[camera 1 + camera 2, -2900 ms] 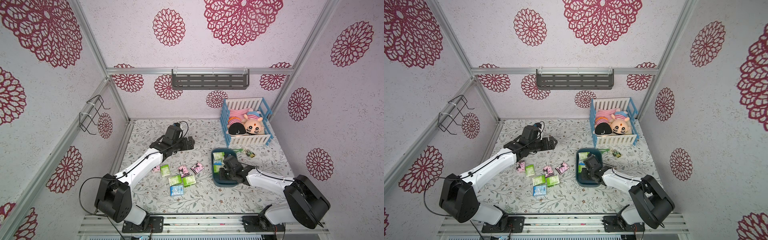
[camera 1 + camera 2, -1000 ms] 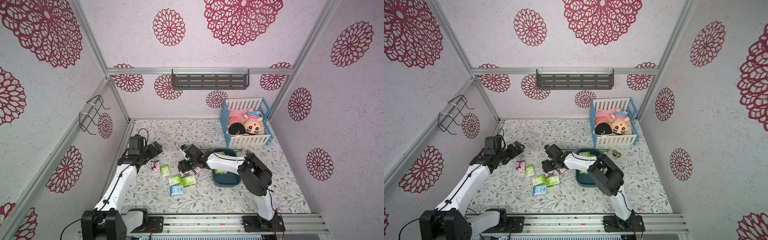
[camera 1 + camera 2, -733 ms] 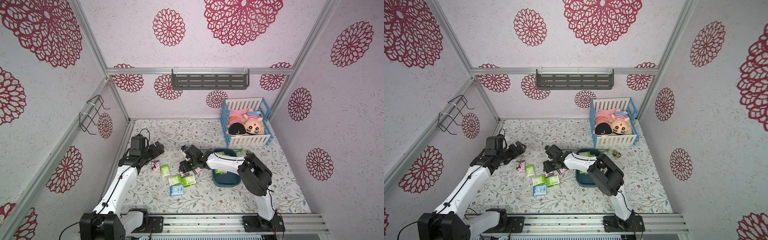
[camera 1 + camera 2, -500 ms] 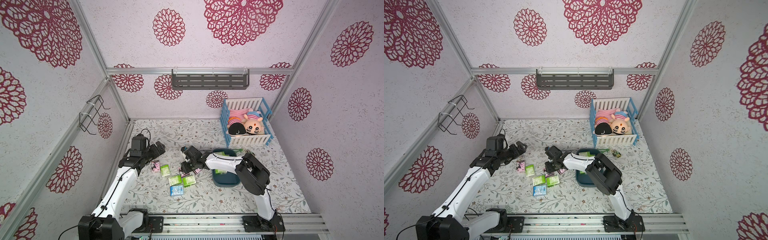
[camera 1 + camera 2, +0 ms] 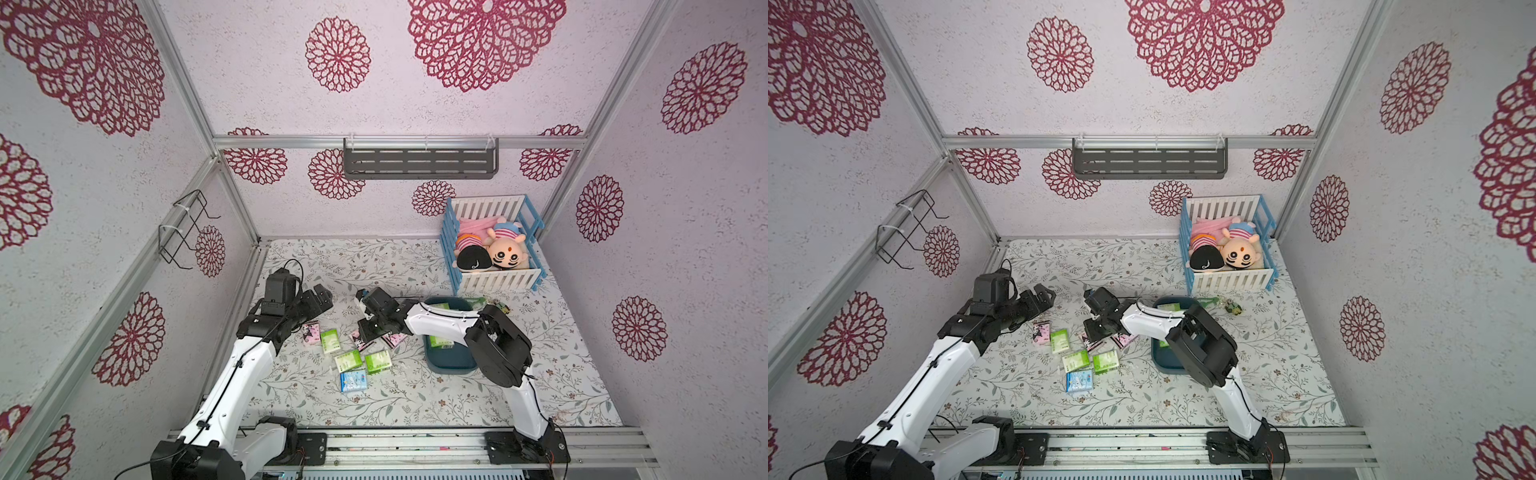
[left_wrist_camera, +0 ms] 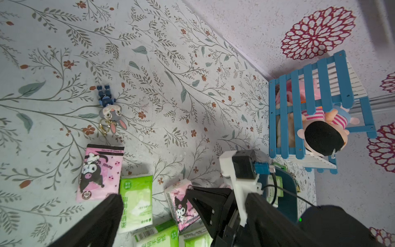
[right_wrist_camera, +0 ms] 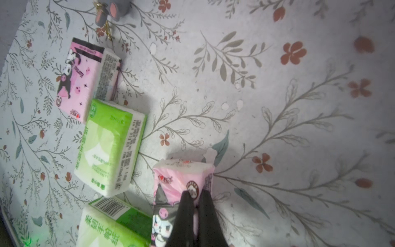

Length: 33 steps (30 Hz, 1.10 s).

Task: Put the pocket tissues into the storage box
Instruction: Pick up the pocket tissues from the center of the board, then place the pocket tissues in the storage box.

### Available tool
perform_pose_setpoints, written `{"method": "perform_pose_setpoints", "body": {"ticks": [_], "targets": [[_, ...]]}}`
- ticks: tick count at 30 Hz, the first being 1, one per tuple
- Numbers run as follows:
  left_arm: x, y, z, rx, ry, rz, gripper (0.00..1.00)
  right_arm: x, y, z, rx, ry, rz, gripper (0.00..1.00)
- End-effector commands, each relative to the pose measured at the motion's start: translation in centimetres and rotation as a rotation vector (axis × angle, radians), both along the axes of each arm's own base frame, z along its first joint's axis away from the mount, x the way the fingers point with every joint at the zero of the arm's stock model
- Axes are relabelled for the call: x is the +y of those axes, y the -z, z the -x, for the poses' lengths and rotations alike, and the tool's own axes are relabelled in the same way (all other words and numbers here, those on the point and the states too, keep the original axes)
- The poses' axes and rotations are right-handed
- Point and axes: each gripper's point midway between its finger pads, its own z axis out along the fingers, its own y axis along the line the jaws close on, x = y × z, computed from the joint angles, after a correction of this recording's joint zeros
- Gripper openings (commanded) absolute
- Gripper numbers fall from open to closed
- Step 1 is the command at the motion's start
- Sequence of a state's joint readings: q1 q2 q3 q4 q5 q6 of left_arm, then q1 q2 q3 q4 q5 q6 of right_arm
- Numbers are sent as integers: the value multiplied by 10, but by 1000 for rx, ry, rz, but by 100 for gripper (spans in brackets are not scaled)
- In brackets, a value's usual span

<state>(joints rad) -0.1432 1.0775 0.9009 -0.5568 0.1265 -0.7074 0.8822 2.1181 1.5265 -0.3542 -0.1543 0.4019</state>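
Right wrist view, lower centre: right gripper (image 7: 195, 195) clamped on pink tissue pack (image 7: 181, 177). Top view, left of centre: left gripper (image 5: 322, 296) open, empty. Green packs (image 5: 348, 360) loose mid-frame; teal tub (image 5: 453, 368) right of them, packs inside.

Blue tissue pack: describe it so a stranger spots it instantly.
Find the teal box on the floral mat; loose packs lie to its left. The blue pack is the one nearest the rail, next to two green packs, and the only light blue one.
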Motion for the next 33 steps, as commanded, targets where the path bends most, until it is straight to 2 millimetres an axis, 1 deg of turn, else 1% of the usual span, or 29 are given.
{"method": "perform_pose_setpoints", "body": {"ticks": [1,2,3,5,7,8,10,13,15,17,19,21,22,24,26,28,30,33], "targets": [[1,-8,2,-23,-7,-34,97,13,-83,-21,-125,59,-154,0],[-3,-9,0,-26,-1,-27,97,11,-95,-24,-144,74,-172,0],[-11,-10,-2,-33,25,-21,97,5,-105,-26,-166,95,-185,0],[-34,-18,-3,-60,78,-49,97,-12,-124,-29,-204,131,-214,0],[-58,-27,-4,-106,127,-44,97,-34,-145,-26,-247,150,-246,0],[-65,-31,-4,-121,138,-34,97,-48,-153,-26,-268,178,-244,0],[-69,-36,-6,-147,138,-21,97,-76,-161,-26,-277,235,-254,0],[-76,-40,-11,-170,167,-10,97,-124,-164,-24,-273,327,-260,0],[-89,-39,-13,-156,216,6,97,-159,-161,-21,-283,388,-233,0],[-103,-36,-16,-150,270,-2,97,-191,-150,-15,-272,441,-182,0],[-113,-39,-21,-166,303,-3,97,-224,-132,-7,-236,501,-120,0],[-123,-43,-26,-192,328,27,97,-252,-114,-1,-186,563,-64,0],[-127,-44,-30,-204,339,41,97,-263,-107,1,-166,584,-43,0],[-135,-47,-37,-215,356,55,97,-272,-98,6,-148,597,-29,0],[-140,-52,-44,-208,369,45,97,-271,-94,8,-148,591,-40,0],[-137,-61,-52,-220,354,5,97,-269,-87,9,-138,585,-50,0],[-133,-69,-58,-232,337,-22,97,-270,-75,11,-117,588,-38,0],[-131,-70,-62,-226,324,-19,97,-264,-55,13,-71,571,-39,0]]}}
